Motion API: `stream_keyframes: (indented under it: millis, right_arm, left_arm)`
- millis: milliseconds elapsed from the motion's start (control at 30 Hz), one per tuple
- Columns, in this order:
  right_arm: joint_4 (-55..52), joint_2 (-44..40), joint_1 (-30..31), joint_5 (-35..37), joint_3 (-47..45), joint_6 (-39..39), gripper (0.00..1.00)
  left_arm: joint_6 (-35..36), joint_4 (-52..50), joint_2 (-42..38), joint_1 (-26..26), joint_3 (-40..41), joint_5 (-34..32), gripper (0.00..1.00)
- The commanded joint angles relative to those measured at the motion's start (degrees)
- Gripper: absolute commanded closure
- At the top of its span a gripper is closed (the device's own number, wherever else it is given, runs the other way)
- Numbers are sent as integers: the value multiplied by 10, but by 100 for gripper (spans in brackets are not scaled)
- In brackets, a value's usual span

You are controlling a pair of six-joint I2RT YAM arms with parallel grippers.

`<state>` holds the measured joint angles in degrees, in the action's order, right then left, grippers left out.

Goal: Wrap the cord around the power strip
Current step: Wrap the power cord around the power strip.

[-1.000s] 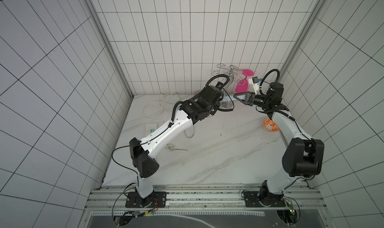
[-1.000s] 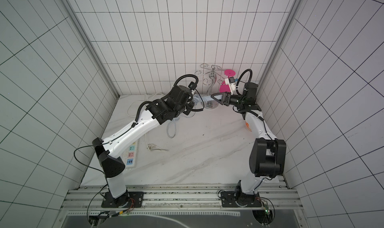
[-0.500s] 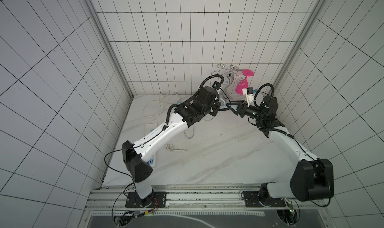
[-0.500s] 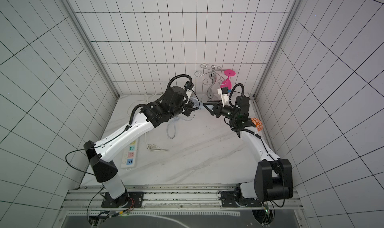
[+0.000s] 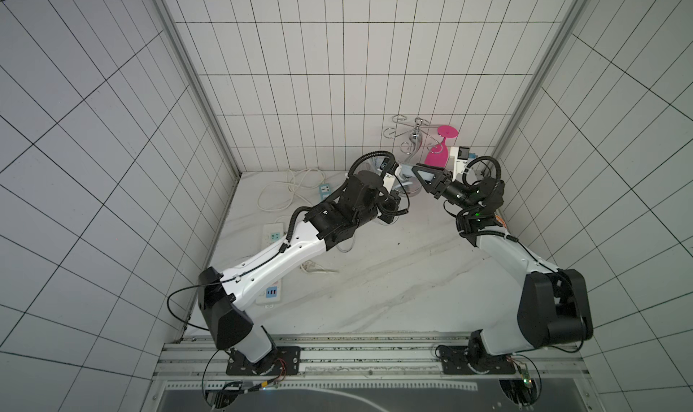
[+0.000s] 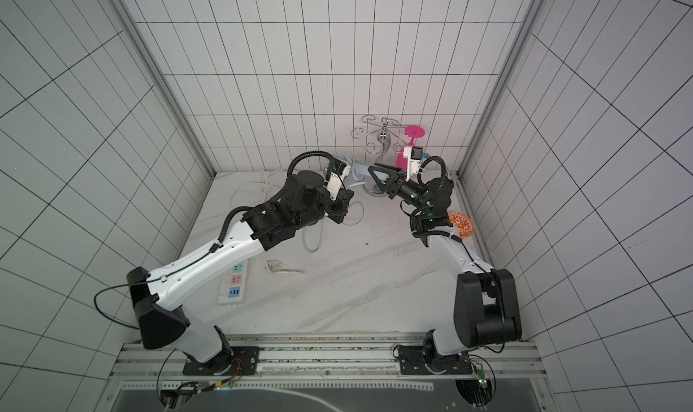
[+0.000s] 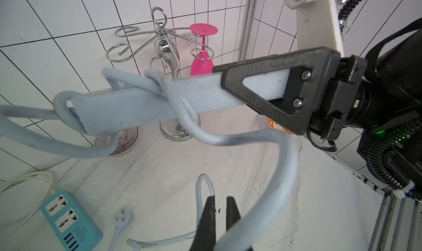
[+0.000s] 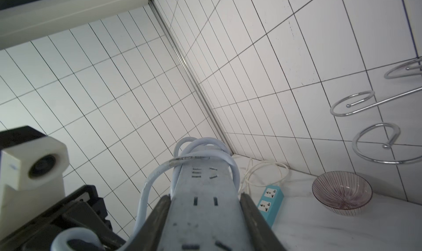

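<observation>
Left wrist: pink glass (image 7: 201, 67) hangs inverted, apparently racked, behind power strip (image 7: 137, 103)

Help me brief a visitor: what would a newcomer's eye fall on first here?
The pale grey-blue power strip held in mid-air by the right end effector, with the cord looped round it and trailing down to the table. Next, the pink glass hanging upside down on the chrome rack at the back wall.
</observation>
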<state>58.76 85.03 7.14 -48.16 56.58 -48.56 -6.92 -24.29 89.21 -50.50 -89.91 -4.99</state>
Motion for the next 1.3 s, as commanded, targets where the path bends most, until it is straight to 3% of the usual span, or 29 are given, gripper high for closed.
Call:
stream_keyframes:
  millis: [0,200,333,567,967,1267]
  right_arm:
    - [219,5,3,14,-25,-146,100]
    - [386,38,3,-5,6,-295,100]
    - [476,62,5,-26,52,-384,100]
    - [463,58,5,-50,118,-409,100]
    - [462,58,-15,-42,238,-498,100]
    - [467,72,-38,-28,339,-574,100]
  left_arm:
    - [-4,82,-38,-9,56,48,100]
    - [39,178,-80,-9,143,70,100]
    - [58,273,-112,-9,218,89,87]
    - [65,352,-136,-9,286,101,60]
    - [139,409,-192,-9,391,10,51]
    - [201,393,-192,-9,423,-42,48]
